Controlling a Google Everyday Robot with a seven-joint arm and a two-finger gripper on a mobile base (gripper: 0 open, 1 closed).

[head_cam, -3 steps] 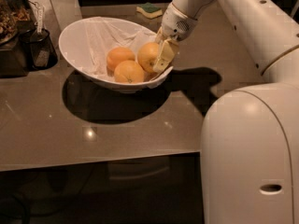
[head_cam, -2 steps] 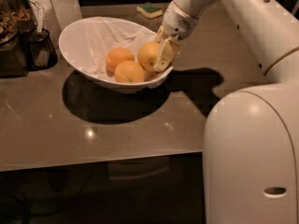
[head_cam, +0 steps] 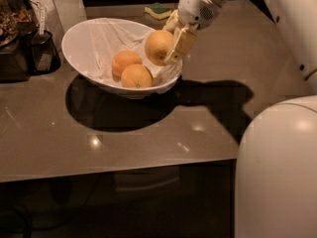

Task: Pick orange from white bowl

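Observation:
The orange (head_cam: 157, 46), pale yellow-orange and the largest of the three, is held in my gripper (head_cam: 171, 42), which is shut on it just above the right rim of the white bowl (head_cam: 84, 36). One yellowish finger (head_cam: 182, 42) lies across its right side. Two smaller, deeper-orange oranges, one at the back (head_cam: 124, 61) and one in front (head_cam: 136, 77), lie in the bowl on a white cloth (head_cam: 111, 38). The bowl stands on the grey table (head_cam: 124, 133), left of the middle.
A dark stand with a tagged dark container (head_cam: 42, 51) sits at the table's left edge. A yellow-green sponge (head_cam: 157, 10) lies at the back. My white arm (head_cam: 277, 19) and base (head_cam: 277, 172) fill the right side. The table's front edge runs across the lower part of the view.
My gripper has lifted the orange up out of the bowl; it was resting beside the other two oranges and now hangs above the bowl's right rim.

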